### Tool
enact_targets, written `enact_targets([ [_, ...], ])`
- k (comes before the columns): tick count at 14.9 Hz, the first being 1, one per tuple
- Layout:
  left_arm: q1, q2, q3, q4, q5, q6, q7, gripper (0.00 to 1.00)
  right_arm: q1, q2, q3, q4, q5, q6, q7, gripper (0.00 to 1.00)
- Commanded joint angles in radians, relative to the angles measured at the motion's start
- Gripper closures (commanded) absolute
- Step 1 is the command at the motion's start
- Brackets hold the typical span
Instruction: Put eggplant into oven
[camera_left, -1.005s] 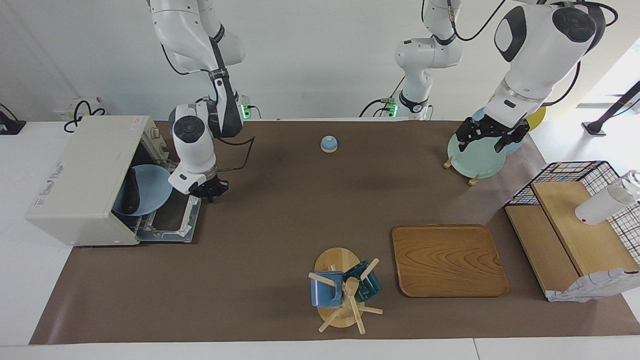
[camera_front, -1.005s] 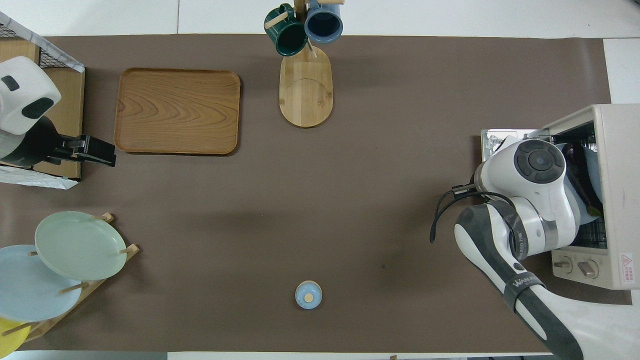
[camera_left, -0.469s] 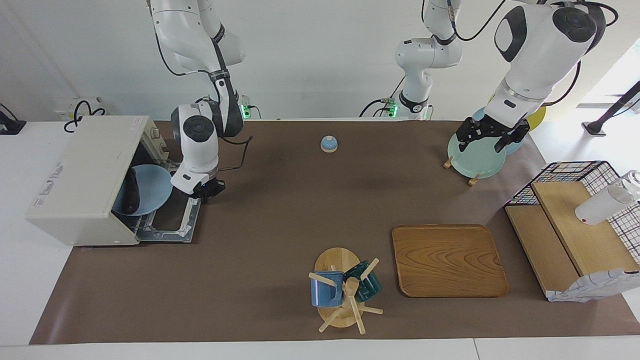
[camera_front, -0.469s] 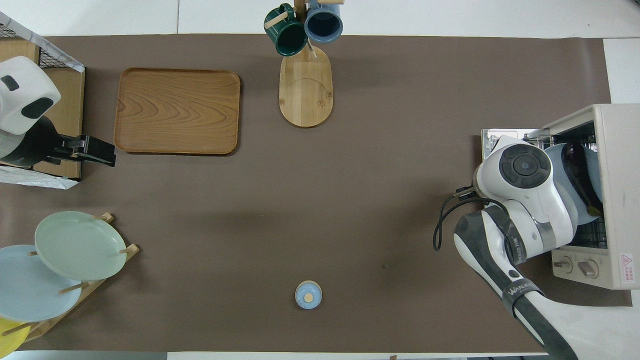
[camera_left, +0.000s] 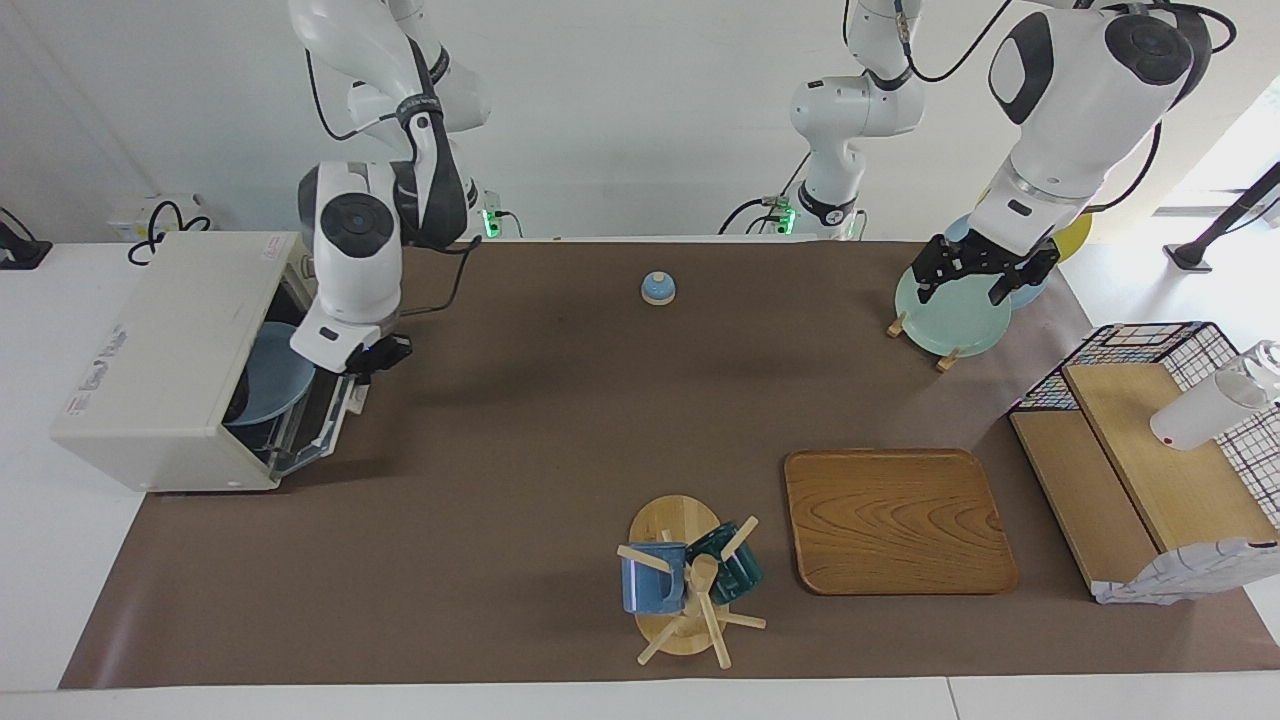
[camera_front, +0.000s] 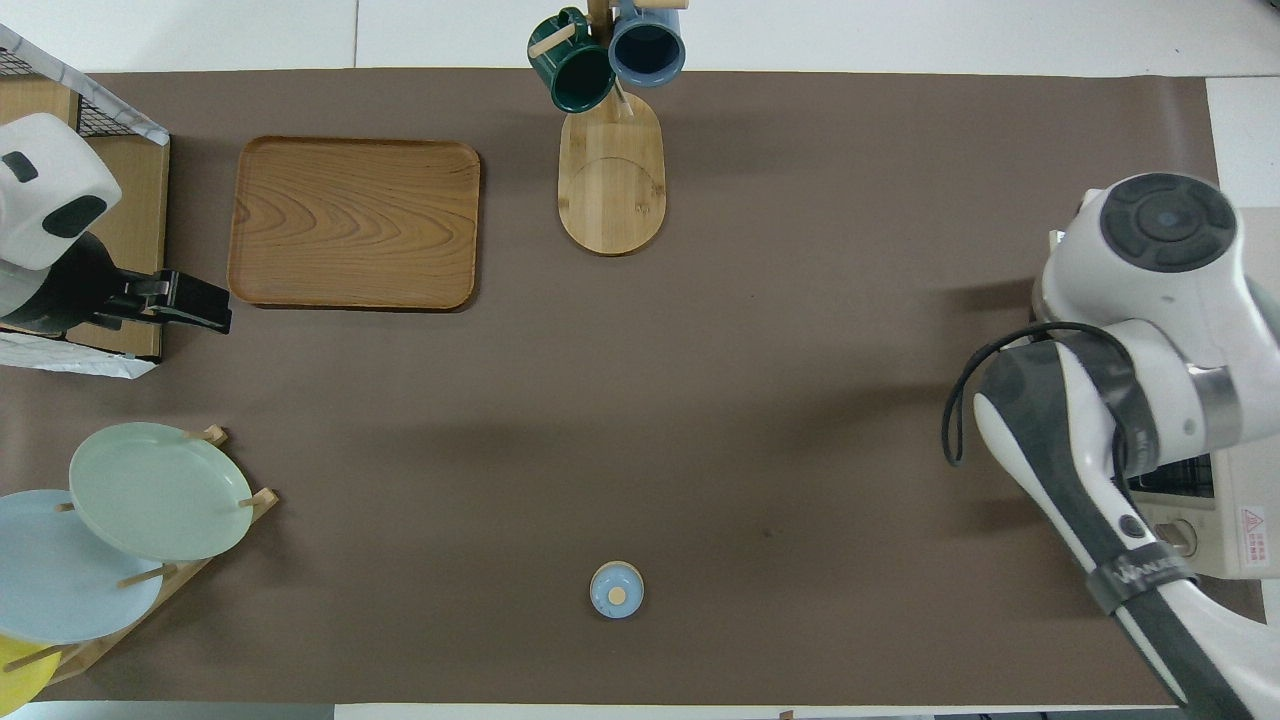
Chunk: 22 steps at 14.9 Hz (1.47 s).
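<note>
The cream-white oven (camera_left: 165, 350) stands at the right arm's end of the table. Its glass door (camera_left: 322, 425) is tilted about halfway up. My right gripper (camera_left: 372, 360) is shut and sits against the door's upper edge. A blue plate (camera_left: 268, 378) shows inside the oven. The eggplant is hidden in the dark interior by the door. In the overhead view my right arm covers most of the oven (camera_front: 1245, 520) and its own gripper. My left gripper (camera_left: 963, 288) (camera_front: 195, 302) waits open and empty above the pale green plate (camera_left: 950, 320).
A plate rack holds green, blue and yellow plates at the left arm's end, beside a wire-and-wood rack (camera_left: 1150, 450) with a white bottle (camera_left: 1200, 410). A wooden tray (camera_left: 895, 520), a mug tree (camera_left: 690, 580) and a small blue bell (camera_left: 657, 288) stand mid-table.
My right gripper rose and moved toward the oven, swinging the door from flat to half raised. The eggplant on the plate went out of sight. The left arm stayed still.
</note>
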Motion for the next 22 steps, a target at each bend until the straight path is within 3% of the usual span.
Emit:
enact_targets([
  [1,0.005,-0.025,0.000,-0.023,0.014,0.015,0.005,0.00,-0.073,-0.050,-0.007,0.012,0.015,-0.045,-0.103,1.00],
  [6,0.005,-0.025,0.000,-0.023,0.013,0.015,0.005,0.00,-0.103,-0.101,-0.007,0.015,0.022,-0.108,-0.168,1.00],
  [9,0.005,-0.025,0.000,-0.023,0.013,0.015,0.005,0.00,-0.093,-0.130,-0.003,0.106,0.189,-0.221,-0.159,0.97],
  [11,0.005,-0.025,0.000,-0.023,0.013,0.015,0.005,0.00,-0.093,-0.121,-0.003,0.179,0.286,-0.284,-0.150,0.72],
  [12,0.005,-0.025,0.000,-0.023,0.013,0.015,0.005,0.00,-0.098,-0.118,-0.001,0.201,0.292,-0.294,-0.150,0.42],
  [13,0.005,-0.025,0.000,-0.023,0.013,0.013,0.005,0.00,-0.104,-0.118,-0.003,0.204,0.292,-0.292,-0.148,0.00],
  [22,0.005,-0.025,0.000,-0.023,0.014,0.015,0.005,0.00,-0.096,-0.131,0.000,0.215,0.291,-0.349,-0.125,0.00],
])
